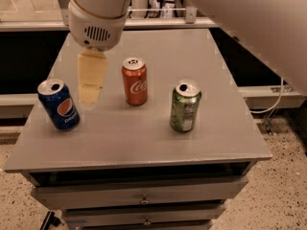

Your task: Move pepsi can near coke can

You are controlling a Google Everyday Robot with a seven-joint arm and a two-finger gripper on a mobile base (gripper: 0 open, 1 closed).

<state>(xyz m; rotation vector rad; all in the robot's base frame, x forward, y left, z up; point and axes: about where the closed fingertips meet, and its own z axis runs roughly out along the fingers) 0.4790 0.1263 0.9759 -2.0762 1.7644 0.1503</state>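
Note:
The pepsi can (59,104), dark blue with a round red-white-blue logo, stands upright near the table's left edge. The coke can (134,81), red-orange with white script, stands upright near the table's middle. My gripper (90,80) hangs from the white wrist above the table, between the two cans and just right of the pepsi can. It holds nothing.
A green can (184,105) stands upright right of the coke can. The grey table (144,143) has drawers below its front edge. A white arm segment fills the upper right. Dark gaps flank the table on both sides.

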